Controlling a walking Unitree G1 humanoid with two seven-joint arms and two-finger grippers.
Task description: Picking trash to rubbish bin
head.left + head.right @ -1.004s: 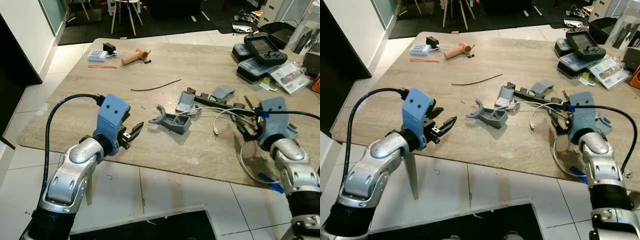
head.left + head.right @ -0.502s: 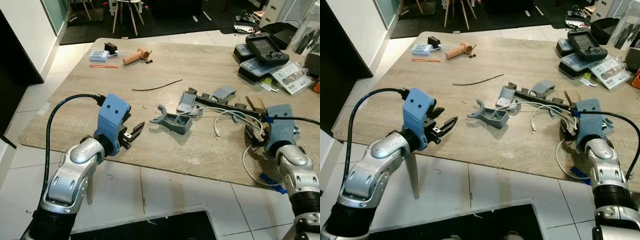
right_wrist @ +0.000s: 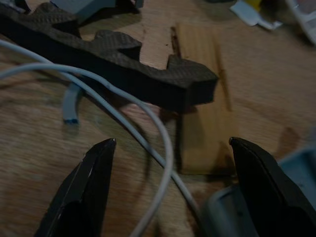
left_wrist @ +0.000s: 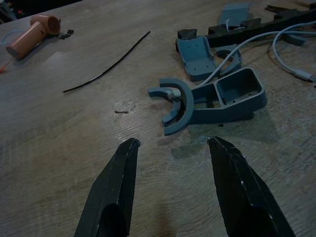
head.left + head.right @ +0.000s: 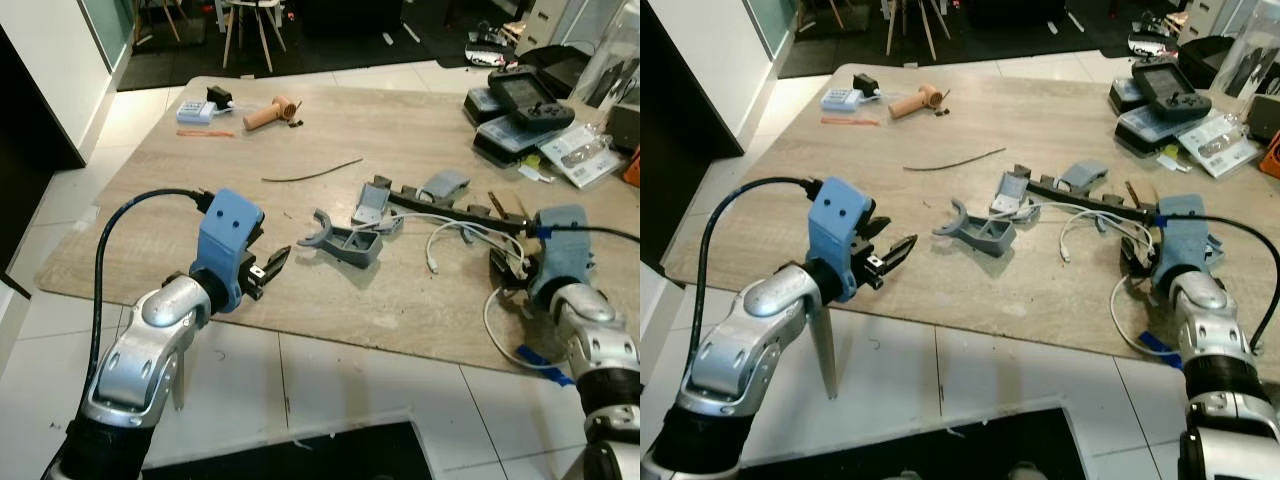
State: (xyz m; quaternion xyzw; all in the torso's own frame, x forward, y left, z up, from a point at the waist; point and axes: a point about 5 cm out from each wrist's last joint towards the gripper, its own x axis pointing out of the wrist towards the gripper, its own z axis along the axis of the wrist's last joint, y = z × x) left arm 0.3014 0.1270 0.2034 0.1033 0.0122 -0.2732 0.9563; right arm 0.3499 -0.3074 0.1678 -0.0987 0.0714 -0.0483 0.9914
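On the light wood-grain desk [image 5: 140, 190], a grey plastic bracket with a curved fork end [image 5: 343, 240] is laid near the middle, with a white cable [image 5: 455, 228], a black notched foam strip [image 3: 123, 74] and a thin black strip [image 5: 312, 171] scattered around it. The left gripper [image 4: 173, 148] is held just short of the bracket, its fingers [image 4: 121, 173] spread wide and empty. The right gripper [image 3: 168, 163] is held low over the cable and a small flat wooden piece [image 3: 202, 98], fingers wide apart, nothing grasped.

The table [image 5: 150, 200] is pale, matt wood-grain, and the grey bracket [image 4: 207, 101] on it looks like matt plastic. At the bracket's two o'clock, a smooth white cable [image 3: 148, 128] crosses a rough black foam strip [image 3: 123, 69]. The arms' shells [image 5: 150, 350] are glossy silver metal.
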